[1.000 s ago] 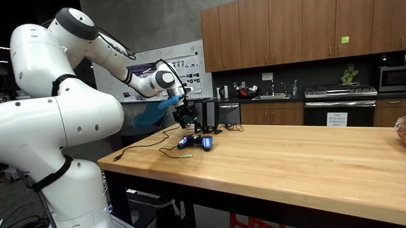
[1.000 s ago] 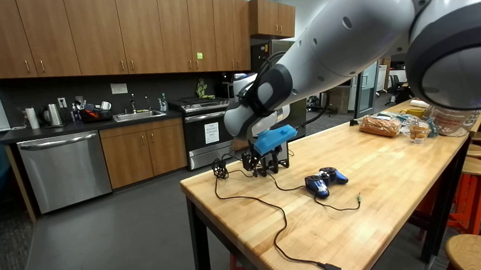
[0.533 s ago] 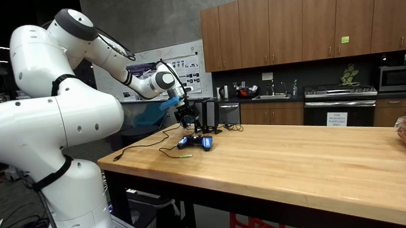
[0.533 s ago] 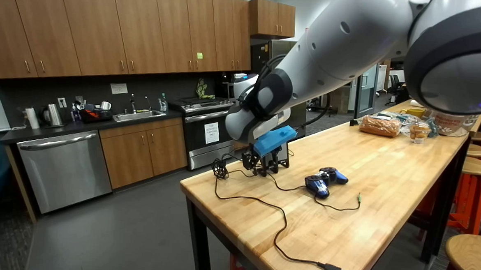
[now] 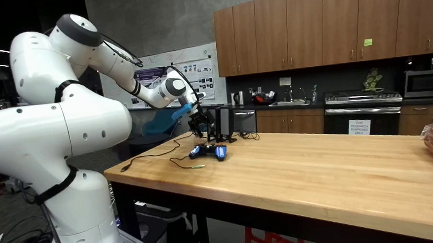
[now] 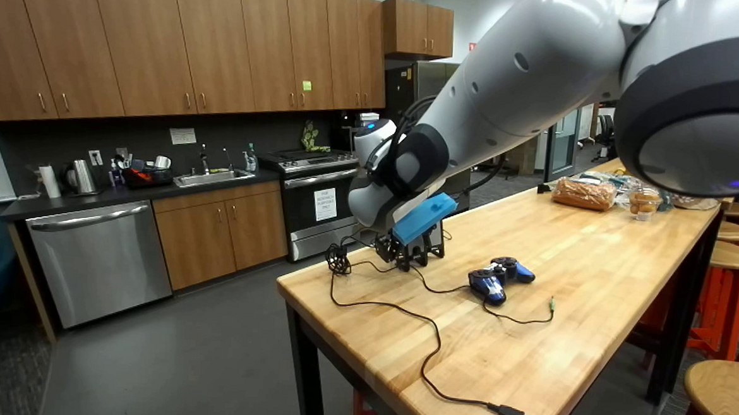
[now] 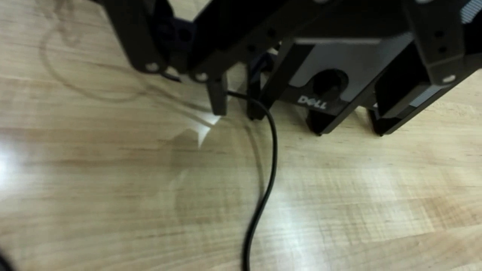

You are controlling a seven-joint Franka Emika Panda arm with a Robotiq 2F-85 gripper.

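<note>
Black two-finger gripper (image 7: 307,104): is hanging with jaws wide
Black-and-grey Dell speakers (image 7: 354,69): are standing near it, by the pale wooden table's (image 6: 595,244) kitchen-side edge

Lab kitchen: sink (image 6: 214,178), wall cabinets (image 5: 306,31), oven (image 5: 368,111) with research-only sign (image 5: 359,127).

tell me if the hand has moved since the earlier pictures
Yes: in an exterior view, the hand has turned slightly.
</note>
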